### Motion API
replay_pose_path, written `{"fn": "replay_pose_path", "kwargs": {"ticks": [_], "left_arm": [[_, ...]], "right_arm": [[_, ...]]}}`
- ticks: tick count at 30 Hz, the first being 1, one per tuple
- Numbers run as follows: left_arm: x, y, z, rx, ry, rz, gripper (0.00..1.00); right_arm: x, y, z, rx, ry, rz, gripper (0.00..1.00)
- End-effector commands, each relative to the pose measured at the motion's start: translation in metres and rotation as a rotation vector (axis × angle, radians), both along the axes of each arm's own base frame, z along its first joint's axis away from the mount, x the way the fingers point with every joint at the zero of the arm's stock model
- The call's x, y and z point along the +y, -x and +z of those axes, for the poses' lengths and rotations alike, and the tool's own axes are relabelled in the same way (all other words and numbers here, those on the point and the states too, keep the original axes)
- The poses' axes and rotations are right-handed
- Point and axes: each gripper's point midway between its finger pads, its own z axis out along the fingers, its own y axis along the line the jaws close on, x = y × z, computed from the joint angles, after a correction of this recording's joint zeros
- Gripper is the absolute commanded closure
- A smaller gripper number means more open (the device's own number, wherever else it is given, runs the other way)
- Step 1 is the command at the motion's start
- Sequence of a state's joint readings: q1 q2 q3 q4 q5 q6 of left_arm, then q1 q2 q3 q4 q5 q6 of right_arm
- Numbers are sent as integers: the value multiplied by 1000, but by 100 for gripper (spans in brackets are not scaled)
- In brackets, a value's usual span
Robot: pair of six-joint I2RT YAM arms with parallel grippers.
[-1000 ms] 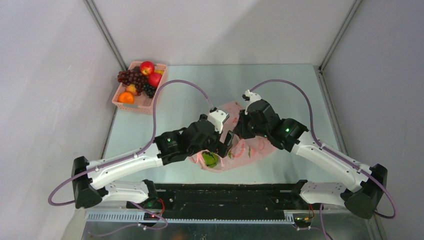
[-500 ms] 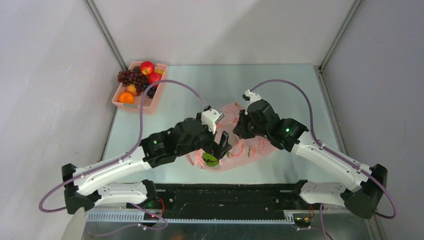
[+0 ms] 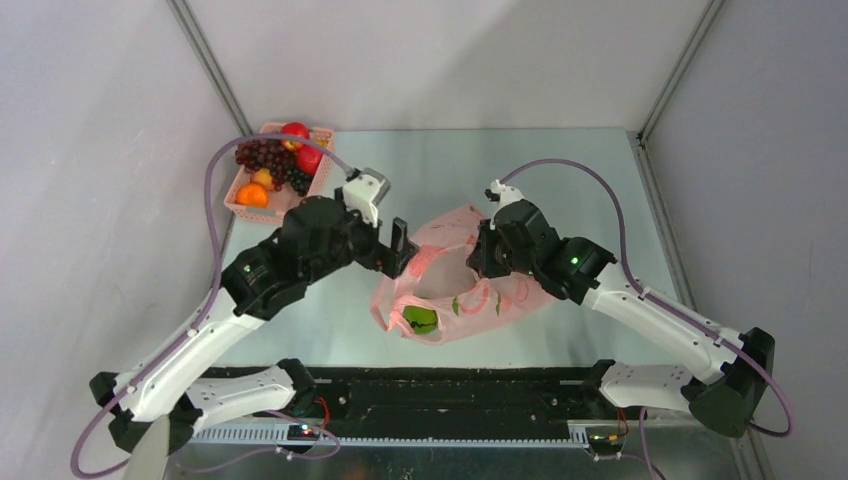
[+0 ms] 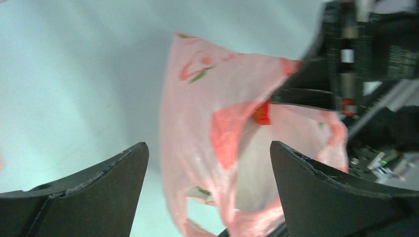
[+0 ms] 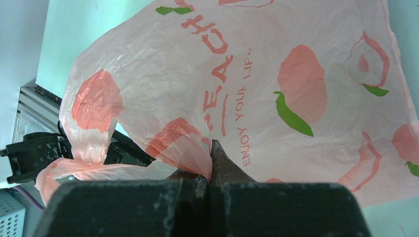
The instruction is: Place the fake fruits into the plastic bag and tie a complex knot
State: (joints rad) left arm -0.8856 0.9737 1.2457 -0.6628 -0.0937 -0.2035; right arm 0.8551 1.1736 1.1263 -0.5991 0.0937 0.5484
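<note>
Nearest the arm bases, one green striped fruit lies inside the plastic bag point(image 3: 515, 295), showing through a gap in the thin pink film close to the bag's near end. The bag lies on the table point(image 3: 560, 170) between the two arms, its mouth gaping toward the left arm. Just beyond the striped fruit, the right gripper point(image 5: 211, 158) has its jaws pinched tight on a fold of the bag near the mouth, and from the wrist view it seems to be lifting that edge so the opening stands up. The left gripper point(image 3: 400, 243) hangs beside the mouth on the left with its jaws spread wide and nothing between them. Farthest off, in the back left corner, the pink basket point(image 3: 265, 215) holds the rest of the fruit: two red apples point(image 3: 295, 133), a bunch of dark grapes point(image 3: 258, 153), an orange point(image 3: 252, 195) and a few smaller pieces too small to name. By this showing the job is only begun; most fruit is left to carry over, and the handles are not yet tied
</note>
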Motion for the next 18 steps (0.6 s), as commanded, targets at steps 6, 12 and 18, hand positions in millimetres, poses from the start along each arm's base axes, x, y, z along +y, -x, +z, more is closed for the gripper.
{"fn": "replay_pose_path", "kwargs": {"ticks": [6, 12, 18], "left_arm": [[91, -66, 0, -42, -80, 335, 1], [152, -117, -16, -10, -78, 569, 1], [223, -171, -50, 68, -120, 808, 1]], "right_arm": [[4, -3, 15, -37, -30, -6, 100], [5, -3, 17, -46, -35, 0, 100], [4, -4, 19, -68, -26, -2, 100]]}}
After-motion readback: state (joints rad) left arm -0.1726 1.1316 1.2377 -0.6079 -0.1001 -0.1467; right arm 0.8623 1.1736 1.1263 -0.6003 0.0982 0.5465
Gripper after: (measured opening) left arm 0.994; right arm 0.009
